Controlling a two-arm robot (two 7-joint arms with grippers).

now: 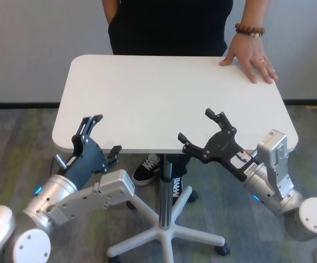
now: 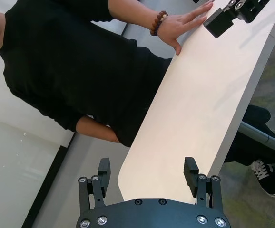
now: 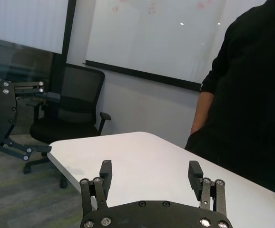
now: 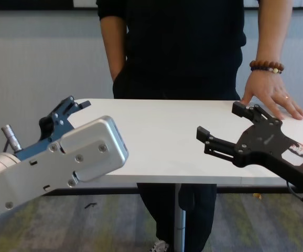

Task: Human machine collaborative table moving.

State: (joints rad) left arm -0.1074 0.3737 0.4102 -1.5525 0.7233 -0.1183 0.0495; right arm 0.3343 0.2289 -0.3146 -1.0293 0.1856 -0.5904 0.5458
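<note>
The table (image 1: pixel 169 98) stands between the robot and the person (image 1: pixel 169 24), whose hand (image 1: pixel 252 60) lies flat on its far corner. Both jaw pairs should straddle the table's thin near edge squarely before closing. The left gripper (image 1: pixel 99 134) and right gripper (image 1: pixel 196 127) sit at that edge, fingers spread apart, gripping nothing.

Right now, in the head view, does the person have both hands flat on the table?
No: only one hand, the one with the beaded bracelet, rests on the table at its far corner; the other arm hangs beside the body.
</note>
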